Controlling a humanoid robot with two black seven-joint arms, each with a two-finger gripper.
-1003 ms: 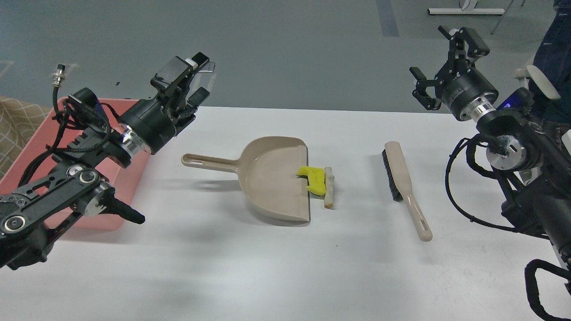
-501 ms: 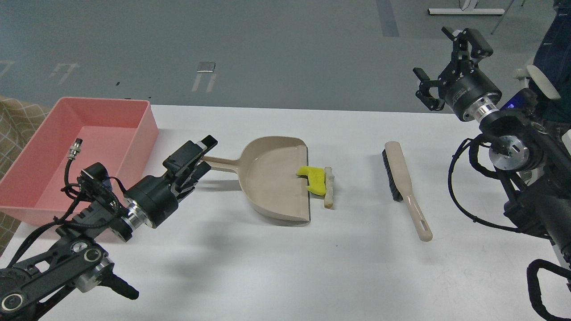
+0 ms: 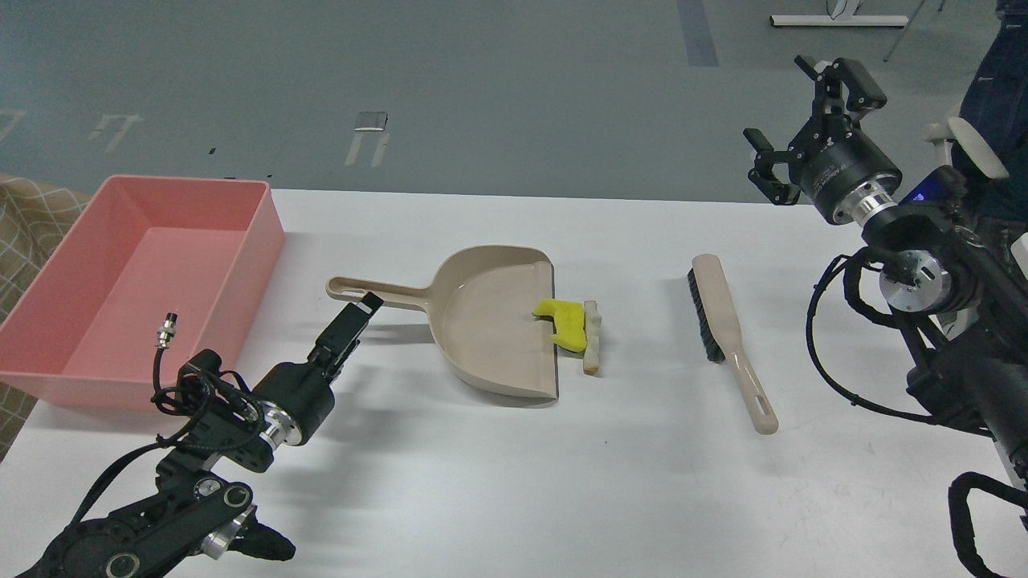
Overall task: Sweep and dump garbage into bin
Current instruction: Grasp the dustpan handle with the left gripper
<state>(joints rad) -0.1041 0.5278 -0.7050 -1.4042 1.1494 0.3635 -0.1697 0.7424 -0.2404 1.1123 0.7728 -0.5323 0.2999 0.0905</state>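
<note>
Left claw [image 3: 357, 315]: low over the table [image 3: 498, 474], tip just below the dustpan handle; seen edge-on, so it cannot be told whether the fingers are spread or pressed together.
Change, left arm: one second ago the claw was raised in front of the bin; half a second ago it had dropped beside the handle end; it now sits lower and closer to the robot, and the whole bin is exposed.
Right claw [image 3: 803, 108]: fingers spread, holding nothing, raised past the far right table edge; position almost unchanged across the frames.
Dustpan [image 3: 490, 325]: beige, flat on the table, handle pointing left, open lip facing right; not moved.
Yellow chunk [image 3: 566, 319]: lying across the dustpan lip, partly inside the pan.
Off-white stick [image 3: 593, 337]: on the table, touching the chunk's right side, just outside the lip.
Brush [image 3: 727, 337]: on the table right of the garbage, bristles facing left; not moved.
Bin [image 3: 241, 241]: pink tub at the left table edge, well apart from the garbage.
</note>
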